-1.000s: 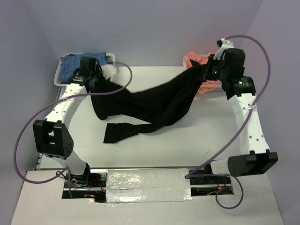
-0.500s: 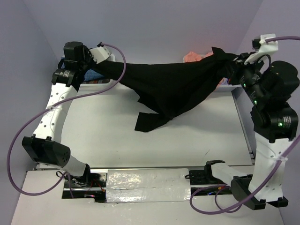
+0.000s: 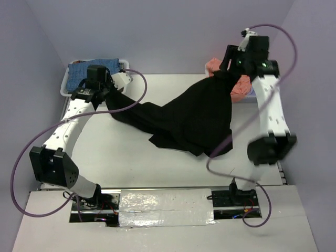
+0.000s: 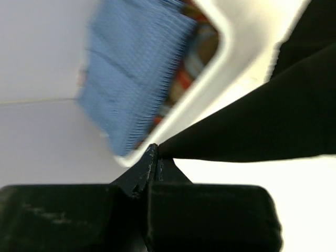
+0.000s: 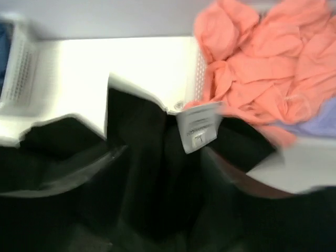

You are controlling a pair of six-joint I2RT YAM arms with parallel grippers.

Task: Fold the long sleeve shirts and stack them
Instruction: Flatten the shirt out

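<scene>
Top view: fixed, high behind the arm bases point(image 3: 86, 198), looking down on the whole surface point(image 3: 131, 168), black shirt point(image 3: 189, 115) mid-frame. Left wrist view: very close at the black shirt's left end, facing blue-checked shirt point(image 4: 131, 79) and bin point(image 4: 236, 42) beyond. Right wrist view: close above its collar tag point(image 5: 198, 126), salmon-pink shirt point(image 5: 252, 63) beyond. All share the black shirt.

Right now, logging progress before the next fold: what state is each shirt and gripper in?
black shirt: unfolded, held at left end only, middle sagging onto table
left gripper: shut on black shirt
right gripper: releasing black shirt
blue-checked shirt: in left bin
salmon-pink shirt: crumpled in right bin
</scene>
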